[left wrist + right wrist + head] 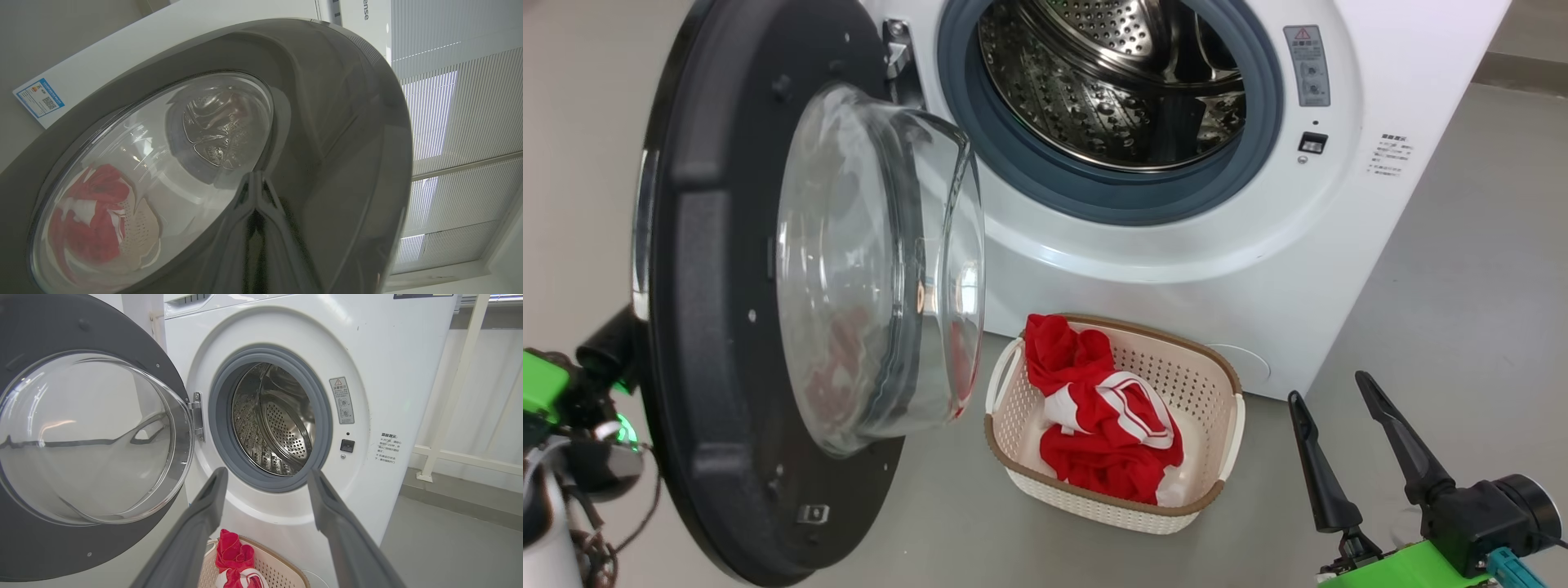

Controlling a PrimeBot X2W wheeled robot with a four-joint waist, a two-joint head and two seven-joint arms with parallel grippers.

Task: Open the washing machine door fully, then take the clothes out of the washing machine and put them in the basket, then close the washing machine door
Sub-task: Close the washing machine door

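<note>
I'm watching my right gripper (1330,388) showing two long tapering black fingers (1319,465) on a black block (1474,510) and bright green mount (1405,567); my left wrist housing (543,384) is glowing green, trailing thin black cables (596,559).

washing machine (1176,269): white body, perforated steel drum (1094,98), grey-blue ring (1111,200) | label (39,98): blue, white | washing machine door (711,327): glossy black rim, clear glass | clothes (1094,433): red, white stripes | basket (1176,371): cream, perforated, brown rim | floor (1462,286): plain grey | right end effector (1329,385): black fingers (1316,465), green mount (1405,567)
</note>
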